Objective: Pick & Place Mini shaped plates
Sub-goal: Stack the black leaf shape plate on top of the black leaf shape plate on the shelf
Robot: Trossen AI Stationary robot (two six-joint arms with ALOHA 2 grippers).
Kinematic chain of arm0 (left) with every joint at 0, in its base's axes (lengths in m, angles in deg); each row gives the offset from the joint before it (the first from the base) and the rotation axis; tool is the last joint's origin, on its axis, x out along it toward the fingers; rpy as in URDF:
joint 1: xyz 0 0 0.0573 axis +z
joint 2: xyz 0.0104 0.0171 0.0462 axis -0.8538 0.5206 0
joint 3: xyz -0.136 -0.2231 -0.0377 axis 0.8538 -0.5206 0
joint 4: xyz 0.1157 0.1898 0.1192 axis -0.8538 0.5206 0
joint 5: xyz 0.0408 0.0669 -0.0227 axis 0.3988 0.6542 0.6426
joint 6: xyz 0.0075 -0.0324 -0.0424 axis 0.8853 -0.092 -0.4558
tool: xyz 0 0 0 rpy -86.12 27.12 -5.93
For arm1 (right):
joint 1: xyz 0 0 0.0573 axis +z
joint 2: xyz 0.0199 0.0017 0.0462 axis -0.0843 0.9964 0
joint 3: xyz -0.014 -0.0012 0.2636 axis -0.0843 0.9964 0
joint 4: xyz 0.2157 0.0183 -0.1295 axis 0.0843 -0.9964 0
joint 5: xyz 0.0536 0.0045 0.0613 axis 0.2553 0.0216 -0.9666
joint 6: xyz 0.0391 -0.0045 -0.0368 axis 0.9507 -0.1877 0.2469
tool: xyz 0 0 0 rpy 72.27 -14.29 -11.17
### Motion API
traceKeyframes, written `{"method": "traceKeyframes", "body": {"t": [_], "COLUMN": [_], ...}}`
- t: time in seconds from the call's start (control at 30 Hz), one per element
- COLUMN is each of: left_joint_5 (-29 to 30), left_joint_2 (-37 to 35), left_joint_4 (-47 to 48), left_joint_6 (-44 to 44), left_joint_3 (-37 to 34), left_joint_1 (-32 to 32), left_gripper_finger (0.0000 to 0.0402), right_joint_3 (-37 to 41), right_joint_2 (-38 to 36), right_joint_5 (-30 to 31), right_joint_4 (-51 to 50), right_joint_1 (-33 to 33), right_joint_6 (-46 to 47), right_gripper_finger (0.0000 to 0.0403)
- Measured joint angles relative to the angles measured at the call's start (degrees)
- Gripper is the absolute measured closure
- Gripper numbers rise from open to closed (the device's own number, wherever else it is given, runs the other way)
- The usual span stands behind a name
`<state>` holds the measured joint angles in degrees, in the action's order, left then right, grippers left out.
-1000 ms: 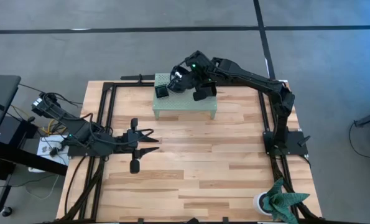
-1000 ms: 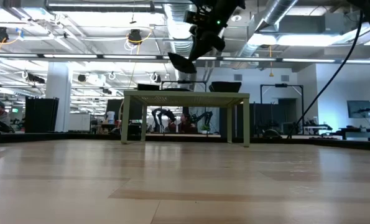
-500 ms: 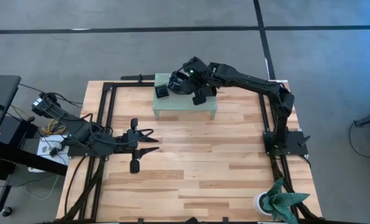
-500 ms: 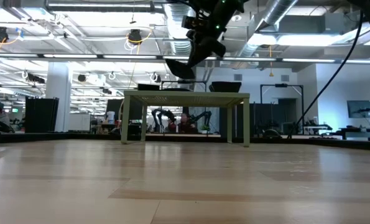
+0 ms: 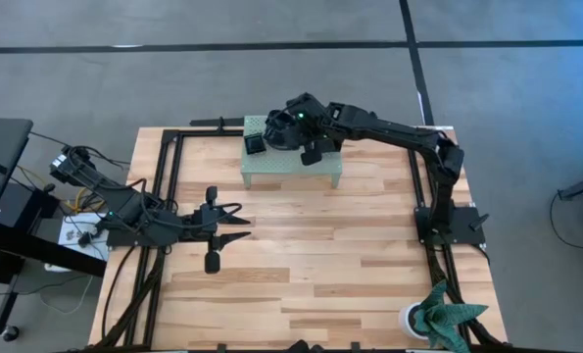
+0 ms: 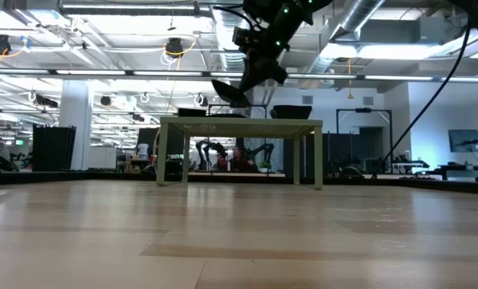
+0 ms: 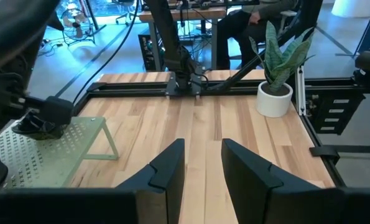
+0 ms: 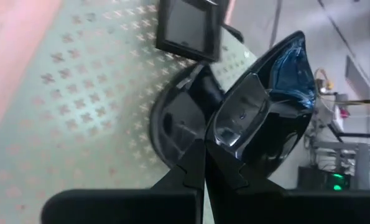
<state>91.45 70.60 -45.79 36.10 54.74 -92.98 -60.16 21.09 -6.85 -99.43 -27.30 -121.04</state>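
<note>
In the upper middle of the high view, the right gripper [image 5: 283, 130] hangs over the pale green perforated metal stand [image 5: 291, 167], its fingers pinching a glossy black round dish [image 8: 278, 118] by the rim. A small glossy black square plate [image 5: 256, 145] sits on the stand's left end. At centre left, the left gripper [image 5: 234, 224] hangs partly open above the light wooden table [image 5: 320, 265].

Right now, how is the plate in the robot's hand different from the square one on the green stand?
The held plate looks round-edged; the square plate has straight sides. The held plate hangs tilted above the stand, pinched in the right hand; the square plate lies flat on it. The left hand waits over the table. Both plates are glossy black.
</note>
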Motion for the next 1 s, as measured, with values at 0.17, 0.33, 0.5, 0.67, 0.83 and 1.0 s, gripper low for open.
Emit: {"method": "traceKeyframes", "body": {"t": [0.17, 0.33, 0.5, 0.67, 0.83, 1.0], "left_joint_5": [0.0, 0.0, 0.0, 0.0, 0.0, 0.0], "left_joint_2": [0.0, 0.0, 0.0, 0.0, 0.0, 0.0], "left_joint_4": [0.0, 0.0, 0.0, 0.0, 0.0, 0.0], "left_joint_6": [0.0, 0.0, 0.0, 0.0, 0.0, 0.0], "left_joint_3": [0.0, 0.0, 0.0, 0.0, 0.0, 0.0], "left_joint_1": [0.0, 0.0, 0.0, 0.0, 0.0, 0.0], "left_gripper_finger": [0.0293, 0.0293, 0.0293, 0.0293, 0.0293, 0.0293], "right_joint_3": [0.0, 0.0, 1.9, 2.4, 2.5, 2.5], "right_joint_2": [0.0, 0.0, 0.1, 0.1, 0.1, 0.1], "right_joint_5": [-0.2, -1.1, -1.3, -1.2, -1.2, -1.2], "right_joint_4": [-1.9, -1.9, -1.0, -0.8, 0.1, -0.3], "right_joint_1": [-0.3, -0.8, -0.9, -0.8, -0.8, -1.2], "right_joint_6": [0.9, 1.8, 3.3, 3.4, 3.0, 2.9], "right_gripper_finger": [0.0403, 0.0403, 0.0403, 0.0403, 0.0402, 0.0382]}}
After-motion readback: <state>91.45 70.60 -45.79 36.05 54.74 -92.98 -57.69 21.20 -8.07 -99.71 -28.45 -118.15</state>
